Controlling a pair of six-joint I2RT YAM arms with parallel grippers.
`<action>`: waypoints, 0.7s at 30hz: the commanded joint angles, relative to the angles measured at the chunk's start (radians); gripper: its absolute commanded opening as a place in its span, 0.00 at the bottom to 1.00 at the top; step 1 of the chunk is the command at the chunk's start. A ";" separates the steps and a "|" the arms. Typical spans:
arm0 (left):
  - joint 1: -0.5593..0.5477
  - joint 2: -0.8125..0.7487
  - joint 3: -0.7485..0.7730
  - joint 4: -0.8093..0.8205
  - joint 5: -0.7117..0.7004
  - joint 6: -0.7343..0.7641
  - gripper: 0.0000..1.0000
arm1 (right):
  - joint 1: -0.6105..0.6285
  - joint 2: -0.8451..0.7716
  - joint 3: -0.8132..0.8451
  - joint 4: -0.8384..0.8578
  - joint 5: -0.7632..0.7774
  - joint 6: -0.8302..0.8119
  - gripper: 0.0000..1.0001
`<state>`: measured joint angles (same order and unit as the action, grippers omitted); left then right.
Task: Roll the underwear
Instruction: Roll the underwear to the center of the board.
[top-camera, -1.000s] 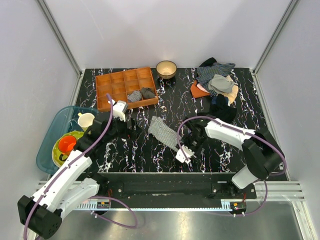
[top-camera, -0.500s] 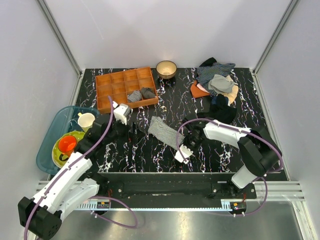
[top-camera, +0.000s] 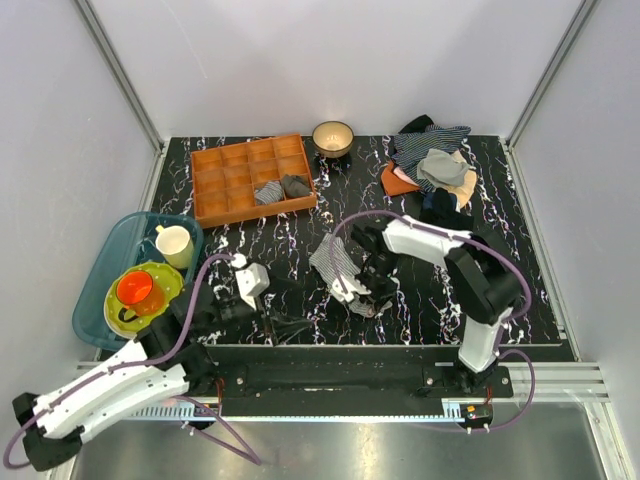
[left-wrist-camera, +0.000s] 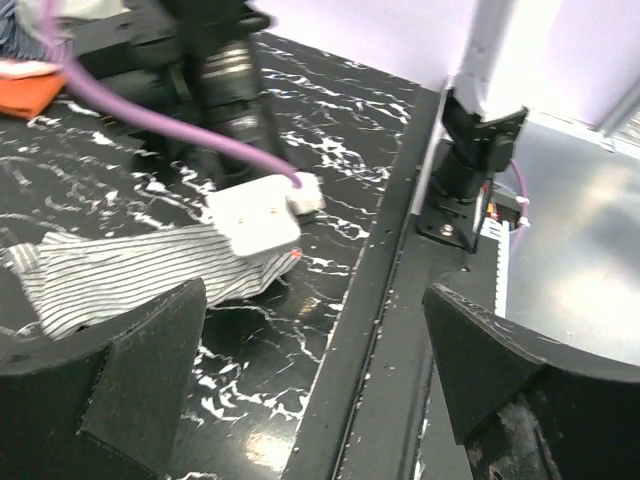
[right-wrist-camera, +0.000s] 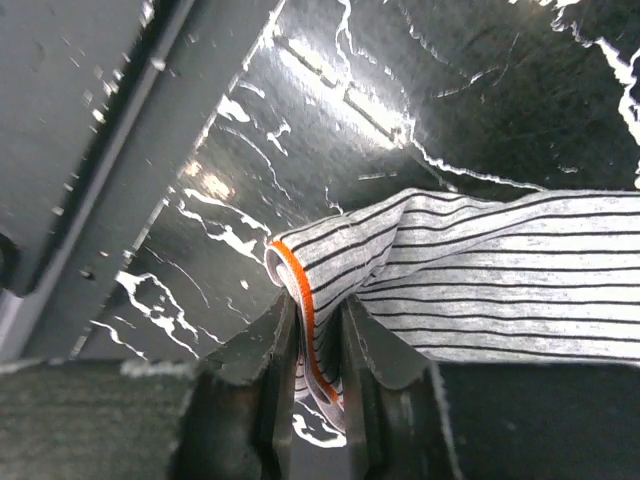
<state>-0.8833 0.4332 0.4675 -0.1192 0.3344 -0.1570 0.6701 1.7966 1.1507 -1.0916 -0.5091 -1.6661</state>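
Note:
The underwear is a white cloth with thin dark stripes, lying mid-table in the top view. Its near end is bunched and lifted. My right gripper is shut on that end. In the right wrist view the fingers pinch the orange-trimmed edge of the underwear at my right gripper. My left gripper hovers low by the table's front edge, left of the cloth. Seen from the left wrist, it stands open and empty, and the underwear lies beyond it.
An orange divided tray with rolled cloths stands at the back left, a bowl to the right of it. A pile of clothes sits at the back right. A blue bin with a cup and dishes is off the table's left side.
My right gripper shut on the underwear's near end and moved left with it, bunching the cloth. My left arm drew back from mid-table to the front edge, staying open.

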 joint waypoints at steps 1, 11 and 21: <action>-0.173 0.028 -0.056 0.177 -0.139 -0.001 0.92 | 0.006 0.134 0.157 -0.298 -0.186 0.132 0.25; -0.444 0.415 -0.152 0.496 -0.445 0.092 0.92 | 0.005 0.395 0.379 -0.435 -0.203 0.281 0.24; -0.431 0.778 -0.142 0.815 -0.549 0.320 0.95 | 0.005 0.495 0.458 -0.487 -0.218 0.293 0.25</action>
<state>-1.3228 1.1191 0.3016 0.4633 -0.1455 0.0654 0.6704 2.2559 1.5856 -1.4303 -0.7055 -1.3670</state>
